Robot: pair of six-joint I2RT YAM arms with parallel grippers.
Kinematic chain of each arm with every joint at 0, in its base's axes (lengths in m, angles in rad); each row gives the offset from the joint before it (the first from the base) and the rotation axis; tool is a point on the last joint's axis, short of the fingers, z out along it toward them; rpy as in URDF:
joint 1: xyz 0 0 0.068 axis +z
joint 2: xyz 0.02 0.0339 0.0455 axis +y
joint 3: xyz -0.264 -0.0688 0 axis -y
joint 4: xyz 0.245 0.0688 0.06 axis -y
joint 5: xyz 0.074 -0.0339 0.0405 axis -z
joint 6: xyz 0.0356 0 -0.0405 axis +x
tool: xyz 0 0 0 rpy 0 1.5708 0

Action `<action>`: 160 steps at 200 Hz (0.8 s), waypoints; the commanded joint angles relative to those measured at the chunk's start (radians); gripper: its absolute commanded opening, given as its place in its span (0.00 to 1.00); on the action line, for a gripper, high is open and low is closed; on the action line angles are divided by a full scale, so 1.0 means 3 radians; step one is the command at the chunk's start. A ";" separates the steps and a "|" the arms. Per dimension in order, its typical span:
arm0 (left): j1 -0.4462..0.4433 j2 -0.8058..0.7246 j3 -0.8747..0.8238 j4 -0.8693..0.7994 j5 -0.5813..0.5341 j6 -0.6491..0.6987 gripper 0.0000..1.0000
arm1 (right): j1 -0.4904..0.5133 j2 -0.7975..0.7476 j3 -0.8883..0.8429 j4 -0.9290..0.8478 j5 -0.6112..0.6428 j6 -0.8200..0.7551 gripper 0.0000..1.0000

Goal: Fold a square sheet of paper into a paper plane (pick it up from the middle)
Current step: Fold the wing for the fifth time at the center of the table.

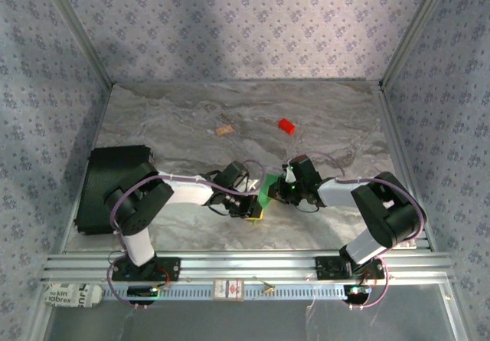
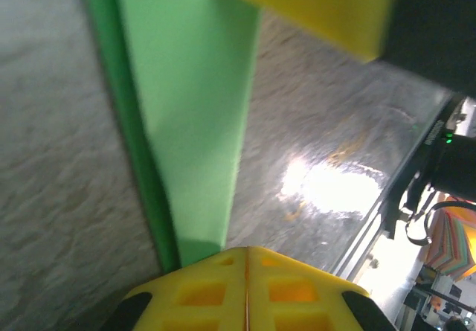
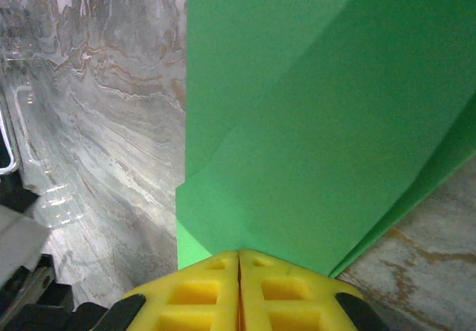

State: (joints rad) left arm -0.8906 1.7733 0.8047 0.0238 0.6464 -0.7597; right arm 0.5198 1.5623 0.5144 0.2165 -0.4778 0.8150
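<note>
Between the two sets of jaws, near the front middle of the marbled desk [image 1: 191, 119], lies the square sheet of paper [image 1: 268, 190]. It is partly folded and not yet a dart.

The right jaws are pressed together. A broad green flap [image 3: 312, 123] fans out ahead of them from their closed pads, so they look to be pinching it. A flatter layer lies beyond and to the left of those jaws.

The left jaws are also pressed together. A narrow folded strip [image 2: 186, 85] tapers back to their left pad, but I cannot tell whether it is nipped or merely touched.

This looks like a mid-fold step, with one flap lifted for laying over. The next move probably calls for carrying that flap across squarely, with the far end held down, and then pressing the crease.

Well beyond both jaws sit a small red block [image 1: 286, 126] and a tan cork-like piece [image 1: 224, 130].
</note>
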 commanded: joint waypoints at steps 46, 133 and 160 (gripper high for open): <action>-0.0018 -0.0239 -0.0338 -0.0349 0.0080 0.0110 0.05 | -0.0099 0.0178 -0.0097 -0.0251 0.0519 -0.0092 0.10; 0.0148 -0.0626 -0.0250 0.0181 -0.0134 -0.0039 0.00 | -0.0130 0.0113 -0.0109 -0.0272 0.0501 -0.0084 0.10; 0.0258 -0.0390 -0.0068 0.0457 -0.0152 -0.0209 0.01 | -0.0132 0.0091 -0.0121 -0.0277 0.0498 -0.0078 0.10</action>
State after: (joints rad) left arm -0.8398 1.6054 0.7265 0.0494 0.6254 -0.7712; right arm 0.5079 1.5604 0.5140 0.2153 -0.4919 0.8150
